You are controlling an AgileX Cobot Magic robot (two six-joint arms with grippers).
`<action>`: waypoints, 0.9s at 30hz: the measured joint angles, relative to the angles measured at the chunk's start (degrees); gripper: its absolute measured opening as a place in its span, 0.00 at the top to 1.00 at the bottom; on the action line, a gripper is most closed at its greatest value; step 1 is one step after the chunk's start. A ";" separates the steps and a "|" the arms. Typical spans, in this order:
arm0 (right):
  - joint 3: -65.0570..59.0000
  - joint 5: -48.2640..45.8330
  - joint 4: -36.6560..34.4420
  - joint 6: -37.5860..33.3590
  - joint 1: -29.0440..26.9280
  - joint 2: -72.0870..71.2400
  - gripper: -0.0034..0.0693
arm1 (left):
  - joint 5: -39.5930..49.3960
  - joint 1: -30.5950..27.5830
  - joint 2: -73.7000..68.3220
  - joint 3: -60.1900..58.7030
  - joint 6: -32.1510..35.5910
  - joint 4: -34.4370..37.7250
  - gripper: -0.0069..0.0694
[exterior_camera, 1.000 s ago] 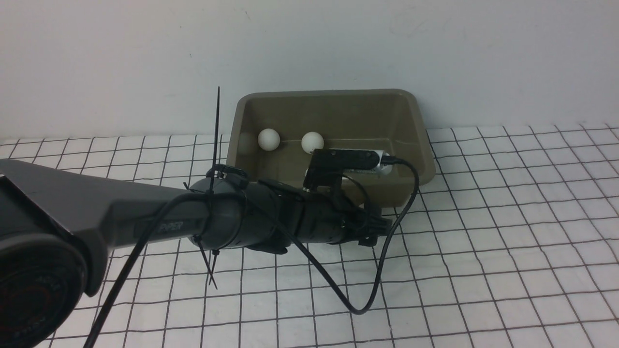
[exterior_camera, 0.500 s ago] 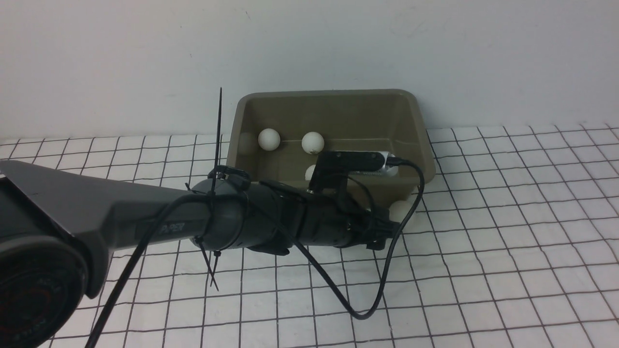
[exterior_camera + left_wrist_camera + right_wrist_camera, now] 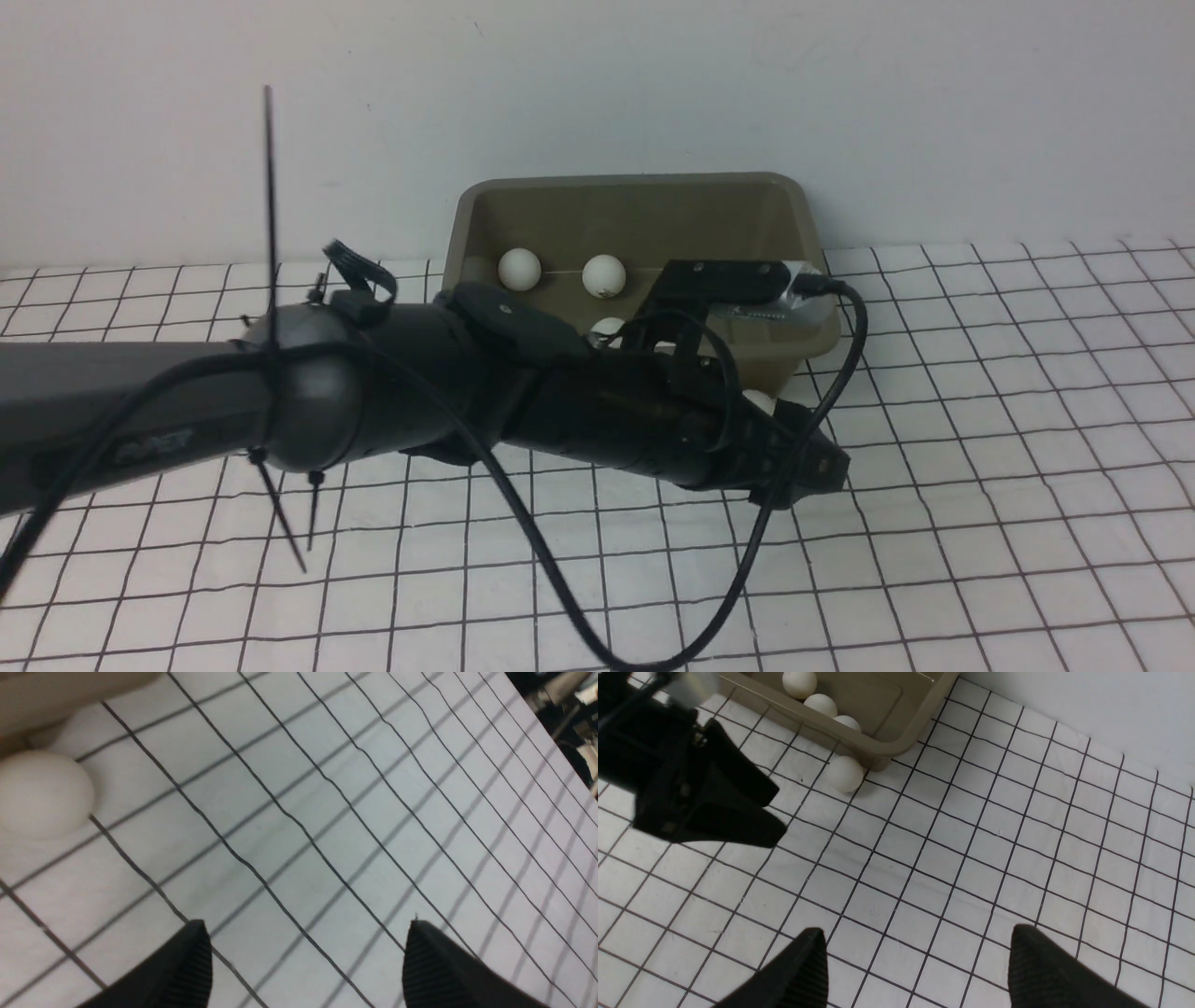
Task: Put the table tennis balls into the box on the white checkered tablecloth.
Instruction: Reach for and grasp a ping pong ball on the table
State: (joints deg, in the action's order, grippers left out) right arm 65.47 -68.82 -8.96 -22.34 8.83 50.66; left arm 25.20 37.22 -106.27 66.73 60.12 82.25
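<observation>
Wide open stretch of white checkered tablecloth (image 3: 1008,448) to the right of the box (image 3: 635,184) and in front of it. Barred across the box's near wall by the left arm (image 3: 579,401), with a loose cable (image 3: 861,331) looping down to the cloth. Shut in behind by a wall (image 3: 597,84). Loose ball (image 3: 844,773) just beside the box's near right corner, close to the left gripper (image 3: 306,933), spread wide over bare cloth. Bare cloth likewise under the spread right gripper (image 3: 917,933), well apart from ball and box
</observation>
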 joint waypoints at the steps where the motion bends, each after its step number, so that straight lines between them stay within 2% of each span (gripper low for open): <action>1: 0.00 0.00 -0.08 0.00 0.00 0.00 0.30 | 2.66 0.00 2.75 -0.94 -5.79 -6.98 0.28; 3: 0.00 0.00 -0.48 0.00 0.00 0.00 0.30 | 4.55 0.00 5.28 -1.57 -9.95 -12.69 0.29; 7: 0.00 0.04 -2.58 -0.14 0.00 1.00 0.30 | 10.67 0.00 14.32 -2.02 -27.44 -31.96 0.32; 12: 0.00 0.12 -7.99 -2.64 0.00 3.83 0.30 | 13.91 0.00 26.70 -2.02 -47.96 -56.00 0.32; 14: 0.00 0.60 -10.68 -3.81 0.00 5.46 0.30 | 14.85 0.00 29.27 -2.02 -52.16 -62.52 0.32; 15: 0.00 0.98 -12.35 -4.59 0.00 6.28 0.30 | 16.56 0.00 31.52 -2.02 -58.15 -69.42 0.32; 18: 0.00 2.45 -15.72 -5.29 0.00 9.15 0.30 | 20.92 0.00 35.17 -2.02 -68.57 -86.05 0.32; 23: 0.00 5.21 -16.84 -5.66 0.00 14.37 0.30 | 26.07 -0.05 37.43 -2.02 -81.36 -102.90 0.32; 27: 0.00 7.64 -17.81 -6.27 0.00 19.58 0.30 | 25.13 -0.05 37.58 -2.02 -83.96 -106.69 0.32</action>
State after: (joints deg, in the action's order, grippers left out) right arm 65.47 -61.18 -26.78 -28.61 8.83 70.24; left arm 50.33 37.17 -68.68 64.71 -23.85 -24.45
